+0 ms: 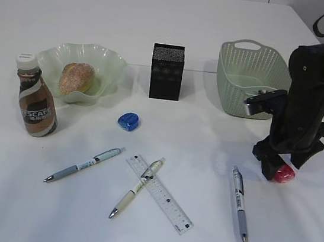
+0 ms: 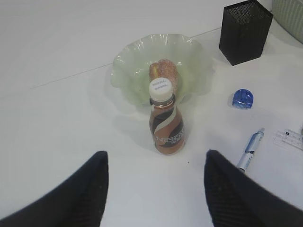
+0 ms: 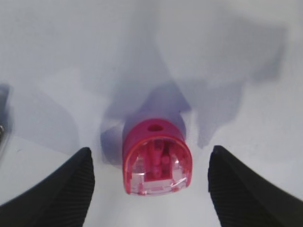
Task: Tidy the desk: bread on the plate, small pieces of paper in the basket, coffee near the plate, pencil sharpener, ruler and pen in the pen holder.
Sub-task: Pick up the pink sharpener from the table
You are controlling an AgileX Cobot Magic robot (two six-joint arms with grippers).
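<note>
Both grippers stand spread: the left gripper (image 2: 154,189) hangs high and well away from the coffee bottle (image 1: 36,97), which stands just left of the plate (image 1: 110,60) holding the bread (image 1: 76,78). Far right, the right gripper (image 3: 151,184) straddles a red pencil sharpener (image 1: 283,173) without touching it.

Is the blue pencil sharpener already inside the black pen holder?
No, the blue pencil sharpener lies on the table, in front of and to the left of the black pen holder.
</note>
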